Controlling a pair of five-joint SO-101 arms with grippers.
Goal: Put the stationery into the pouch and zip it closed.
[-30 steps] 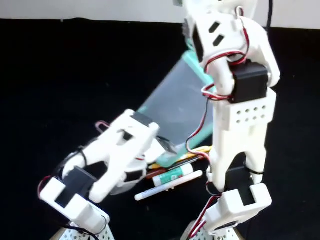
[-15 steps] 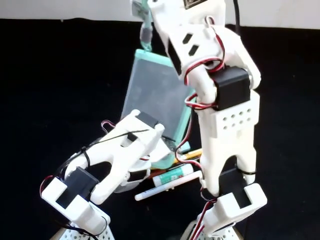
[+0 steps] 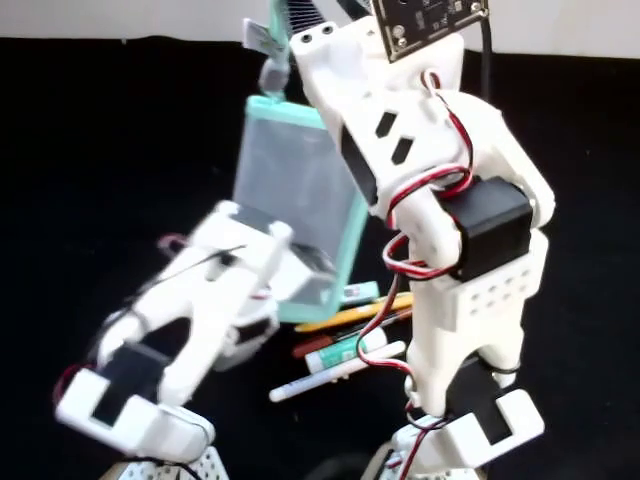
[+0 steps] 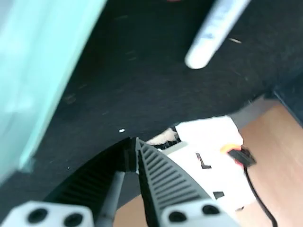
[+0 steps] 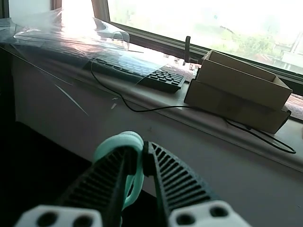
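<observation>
Left claw (image 3: 318, 275) (image 4: 132, 142): it sits lower left of centre in the high view, with its tip at the bottom corner of the pouch. Its ribbed fingers are pressed together, and I can see nothing between them.
Right claw (image 3: 280, 25) (image 5: 137, 151): it is at the top of the high view, clamped on the teal loop (image 5: 116, 144).
Pouch (image 3: 290, 180) (image 4: 33, 71): teal-edged with a grey see-through panel, it hangs tilted from that loop in the upper middle, lifted off the black table (image 3: 120, 150).
Stationery: all of it lies on the table below the pouch. The yellow pencil (image 3: 350, 318) is just under the pouch's edge, then the green-labelled tube (image 3: 345, 350), and the white marker (image 3: 335, 372) (image 4: 213, 28) is lowest.
Right arm (image 3: 470, 260): it stands tall at the right of the frame.
Behind, from the right wrist: a keyboard (image 5: 142, 71) and cardboard boxes (image 5: 236, 90) sit on the sill.
</observation>
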